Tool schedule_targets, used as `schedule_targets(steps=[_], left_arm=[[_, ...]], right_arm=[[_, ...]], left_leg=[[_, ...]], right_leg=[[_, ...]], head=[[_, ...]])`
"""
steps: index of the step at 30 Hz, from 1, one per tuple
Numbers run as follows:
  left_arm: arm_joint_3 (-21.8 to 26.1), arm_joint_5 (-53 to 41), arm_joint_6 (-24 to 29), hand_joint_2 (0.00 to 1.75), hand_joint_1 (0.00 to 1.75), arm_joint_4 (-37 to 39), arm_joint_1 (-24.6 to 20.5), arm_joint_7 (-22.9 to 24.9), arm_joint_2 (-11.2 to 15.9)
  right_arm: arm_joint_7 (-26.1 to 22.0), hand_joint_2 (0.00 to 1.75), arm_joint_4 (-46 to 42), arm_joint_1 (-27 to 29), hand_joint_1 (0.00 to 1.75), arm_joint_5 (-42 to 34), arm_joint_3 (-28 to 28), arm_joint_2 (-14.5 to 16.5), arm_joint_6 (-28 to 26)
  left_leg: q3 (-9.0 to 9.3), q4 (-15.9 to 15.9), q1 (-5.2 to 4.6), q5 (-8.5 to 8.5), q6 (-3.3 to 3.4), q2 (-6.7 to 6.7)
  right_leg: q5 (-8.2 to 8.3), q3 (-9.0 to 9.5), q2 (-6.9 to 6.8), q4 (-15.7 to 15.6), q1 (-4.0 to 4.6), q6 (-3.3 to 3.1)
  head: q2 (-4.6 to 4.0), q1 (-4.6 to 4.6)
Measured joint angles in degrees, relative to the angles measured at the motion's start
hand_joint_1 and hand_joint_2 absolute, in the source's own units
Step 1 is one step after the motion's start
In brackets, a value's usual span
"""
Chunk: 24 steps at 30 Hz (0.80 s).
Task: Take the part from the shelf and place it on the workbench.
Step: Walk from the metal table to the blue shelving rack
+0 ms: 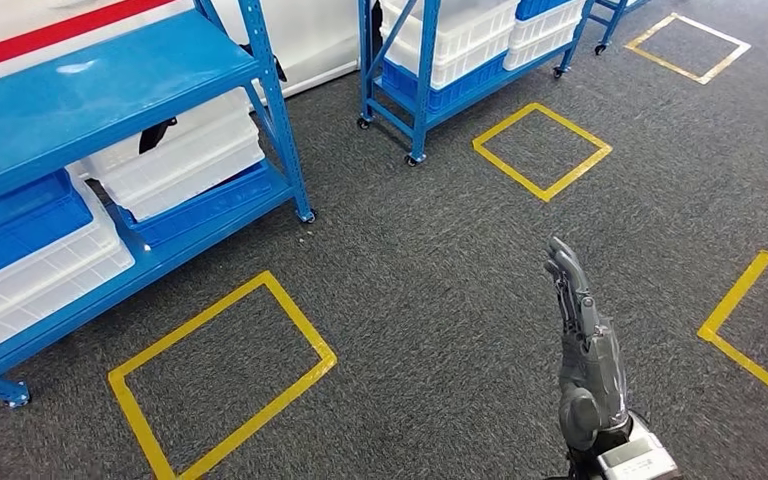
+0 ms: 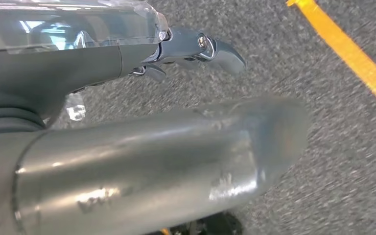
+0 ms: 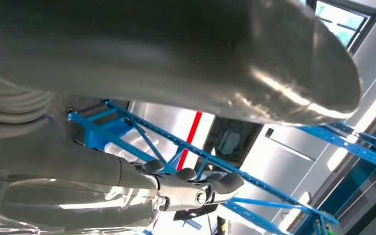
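My right hand (image 1: 582, 325) is raised over the grey carpet at the lower right of the head view, fingers stretched out straight and holding nothing. The right wrist view shows the same hand (image 3: 127, 171) with its fingers (image 3: 196, 188) extended toward a blue shelf frame (image 3: 142, 134). My left hand (image 2: 78, 63) hangs over the carpet with its fingers (image 2: 200, 49) straight and nothing in it. A blue shelf (image 1: 110, 90) stands at the left, carrying white bins (image 1: 185, 160) and blue bins (image 1: 20, 215). A small dark object (image 1: 157, 133) sticks out between the white bins; I cannot tell what it is.
A second blue wheeled shelf (image 1: 420, 110) with white and blue bins stands at the back centre. Yellow tape squares mark the carpet at the front left (image 1: 300, 320), centre back (image 1: 543, 192), far right (image 1: 725, 320) and top right (image 1: 695, 75). Open carpet lies between them.
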Motion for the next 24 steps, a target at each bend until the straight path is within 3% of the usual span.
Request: schedule_targets(steps=[2,4,6,7,9,10,12,13,15,16,17,19,21,22,23,24], left_arm=[[0.0,0.0,0.1,0.0,0.0,0.0,0.2,0.0,0.0],[0.0,0.0,0.1,0.0,0.0,0.0,0.0,0.0,-0.1],[0.0,-0.1,0.1,0.0,0.0,0.0,0.0,0.0,-0.1],[0.0,-0.1,0.1,0.0,0.0,0.0,0.0,0.0,-0.1],[0.0,-0.1,0.1,0.0,0.0,0.0,0.1,0.0,-0.2],[0.0,0.0,0.1,0.0,0.0,0.0,0.1,0.0,-0.2],[0.0,0.1,0.0,0.0,0.0,0.0,-0.1,0.1,-0.2],[0.0,0.3,-0.3,0.0,0.0,0.0,-0.1,0.2,-0.2],[0.2,1.0,-1.0,0.0,0.0,0.0,0.0,0.3,-0.2],[0.4,1.6,-1.4,0.0,0.0,0.0,0.1,0.4,-0.3],[0.7,2.4,-1.9,0.0,0.0,0.0,0.0,0.4,-0.3],[1.9,4.7,-3.1,0.0,0.0,0.0,-0.3,0.3,-0.5],[3.4,6.5,-4.2,0.0,0.0,0.0,-0.6,0.3,-0.7],[4.0,7.0,-4.5,0.0,0.0,0.0,-0.7,0.3,-0.7],[4.5,7.1,-4.7,0.0,0.0,0.0,-0.6,0.3,-0.8],[4.8,7.1,-4.7,0.0,0.0,0.0,-0.6,0.3,-0.9]], right_arm=[[0.0,0.0,0.0,0.1,0.0,0.0,0.0,0.0,0.0],[0.0,0.0,0.0,0.2,0.0,0.0,-0.1,0.0,0.0],[0.1,0.0,0.0,0.4,0.0,0.0,-0.1,0.0,0.2],[0.2,0.0,0.0,0.4,0.0,0.1,-0.1,0.0,0.3],[0.3,0.0,0.0,0.3,0.0,0.2,-0.1,0.0,0.6],[0.4,0.0,0.0,0.3,0.0,0.2,-0.1,0.0,0.7],[0.6,0.0,0.0,0.1,0.0,0.3,-0.1,0.0,1.0],[0.7,0.0,0.0,0.0,0.0,0.3,-0.1,0.0,1.1],[0.9,0.0,0.0,-0.3,0.0,0.3,-0.1,0.0,1.1],[1.0,0.0,0.0,-0.4,0.0,0.3,0.0,0.0,1.1],[1.0,0.0,0.1,-0.5,0.0,0.3,0.0,0.0,1.1],[1.2,0.0,0.2,-0.4,0.0,0.3,0.0,-0.2,1.2],[1.4,0.0,0.5,-0.3,0.0,0.3,0.0,-0.3,1.3],[1.4,0.0,0.6,-0.3,0.0,0.3,0.0,-0.4,1.3],[1.5,0.0,0.8,-0.3,0.0,0.3,0.0,-0.4,1.3],[1.5,0.0,0.9,-0.3,0.0,0.3,0.0,-0.4,1.3]], left_leg=[[-1.44,2.5,-0.06,-1.65,-0.86,1.97],[-4.72,9.4,0.05,-5.18,-1.22,5.2],[-7.66,15.3,0.35,-7.16,-1.56,6.17],[-7.75,15.5,0.44,-6.6,-1.65,6.41],[-4.71,9.8,0.47,-3.08,-1.55,7.51],[-2.56,5.7,0.31,-1.54,-1.32,8.98],[0.03,0.6,-0.16,-0.1,-0.59,10.96],[0.16,0.0,-0.41,-0.23,-0.26,11.15],[0.17,-0.3,-0.38,0.04,0.32,9.8],[0.33,-0.7,-0.24,0.22,0.61,9.16],[0.55,-1.0,-0.07,0.44,0.95,8.55],[0.64,-1.2,0.07,0.72,1.41,7.23],[0.48,-1.2,0.05,0.8,1.55,5.7],[0.49,-1.1,0.04,0.8,1.54,4.85],[0.57,-1.1,0.06,0.77,1.5,4.02],[0.65,-0.9,0.09,0.71,1.4,3.21]], right_leg=[[0.07,0.48,-1.4,-0.9,-0.06,-0.86],[-0.01,0.65,-3.09,-1.0,0.08,-1.36],[-0.2,0.69,-4.77,-1.0,0.22,-1.51],[-0.3,0.75,-5.56,-1.0,0.25,-1.48],[-0.6,1.06,-6.96,-0.9,0.26,-1.26],[-0.8,1.28,-7.61,-0.8,0.33,-1.08],[-1.16,1.58,-8.68,-0.7,0.56,-0.56],[-1.28,1.68,-9.2,-0.7,0.64,-0.27],[-1.52,2.0,-9.94,-0.7,0.62,0.35],[-1.96,2.07,-9.3,-0.3,0.51,0.67],[-2.89,1.68,-7.88,0.9,0.4,0.94],[-6.15,-1.06,-4.31,6.8,0.14,1.27],[-8.76,-4.82,-2.91,13.7,0.03,1.4],[-8.53,-5.77,-2.77,15.0,0.0,1.43],[-7.14,-5.66,-2.64,14.2,-0.04,1.43],[-4.91,-4.58,-2.25,11.4,-0.13,1.39]], head=[[0.0,-0.31],[0.0,-0.61],[0.0,-0.67],[0.0,-0.68],[0.0,-0.69],[0.0,-0.68],[0.0,-0.62],[0.0,-0.58],[0.0,-0.57],[0.0,-0.51],[0.0,-0.45],[0.0,-0.2],[0.0,-0.05],[0.0,-0.05],[0.0,-0.05],[0.0,-0.05]])
